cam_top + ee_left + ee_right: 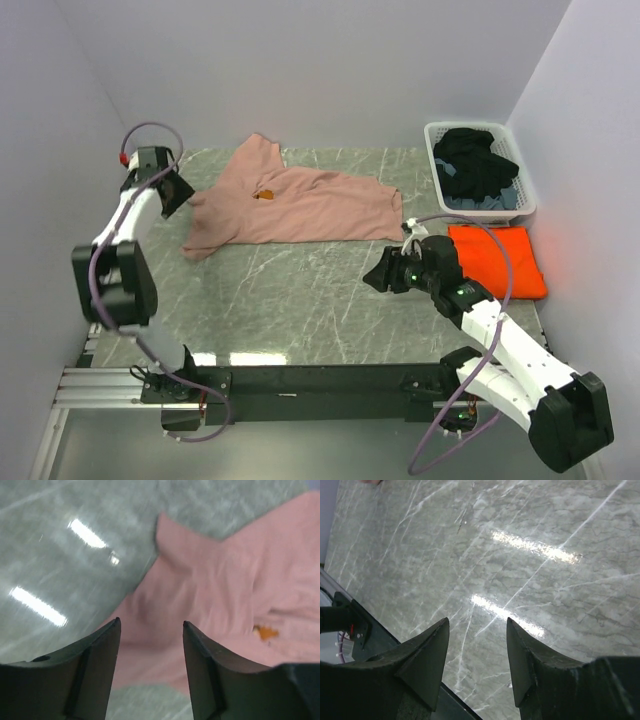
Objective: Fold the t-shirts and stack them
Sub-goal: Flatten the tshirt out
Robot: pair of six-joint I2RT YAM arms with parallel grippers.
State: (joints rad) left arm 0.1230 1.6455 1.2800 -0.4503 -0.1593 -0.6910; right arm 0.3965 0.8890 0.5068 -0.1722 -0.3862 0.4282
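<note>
Dusty-pink cotton t-shirt lies spread at the far middle of the grey-green marble-patterned table. It is one layer, rumpled and not folded. One corner runs up toward the back wall, and its lower left corner reaches toward the near left. Small orange chest graphic faces up. Lettering is too small to tell.

Bright-orange t-shirt sits at the right side of the table, folded into a flat rectangle. It is just beside the near end of the white plastic laundry basket. Basket holds dark clothes lying below its rim.

Left gripper is at the left edge of the pink tee. Its wrist view is blurred. There the gripper has its jaws spread, with nothing between them. Pink cloth shows through the gap, and the tips do not touch it. The graphic is off to the right in this view.

Right gripper hangs over bare table, between the pink tee's near hem and the orange tee, touching neither. In its wrist view the gripper has its jaws parted and holds nothing, with only marble surface beneath. A purple cable from the right arm loops above the orange tee
</note>
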